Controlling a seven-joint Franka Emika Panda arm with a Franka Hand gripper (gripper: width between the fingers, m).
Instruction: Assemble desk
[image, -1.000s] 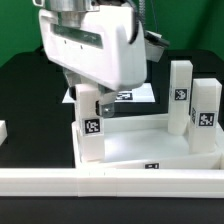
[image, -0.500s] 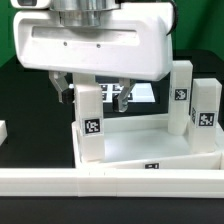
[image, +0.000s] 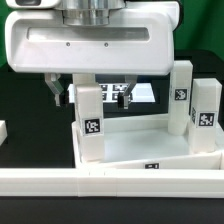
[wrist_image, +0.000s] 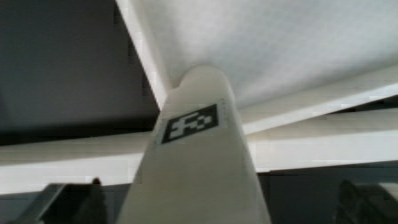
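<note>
The desk top (image: 150, 143) lies tray-like on the black table, behind the front rail. One white tagged leg (image: 90, 118) stands upright in its corner on the exterior view's left. My gripper (image: 92, 98) hangs over that leg, open, one finger on each side of its upper end with gaps showing. In the wrist view the same leg (wrist_image: 196, 150) rises between the two dark fingers (wrist_image: 71, 202), and the desk top (wrist_image: 267, 50) lies beyond it. Two more legs (image: 181, 95) (image: 205, 108) stand upright at the top's far side on the exterior view's right.
A long white rail bar (image: 110, 181) runs across the front. The marker board (image: 143, 93) lies flat behind the desk top, partly hidden by the gripper. A small white piece (image: 3, 130) shows at the exterior view's left edge.
The gripper has turned from a slanted stance to face the camera squarely, its fingers now straddling the leg's top. Its jaws stay open. The leg and desk top have not moved.
</note>
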